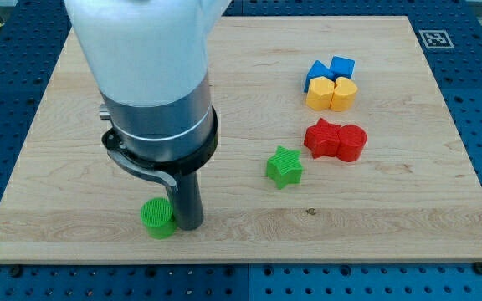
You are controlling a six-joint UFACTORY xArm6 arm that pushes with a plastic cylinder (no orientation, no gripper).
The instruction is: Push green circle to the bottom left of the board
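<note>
The green circle (157,217) lies near the board's bottom edge, left of centre. My tip (190,226) stands right against its right side, touching or nearly touching it. The arm's big white and grey body hangs above and hides the board's upper left part. The wooden board (57,167) fills most of the view.
A green star (284,166) lies in the middle right. A red star (322,138) and a red circle (351,142) touch each other to its upper right. Two blue blocks (329,71) and two yellow blocks (331,94) cluster near the top right. A marker tag (434,38) sits at the top right corner.
</note>
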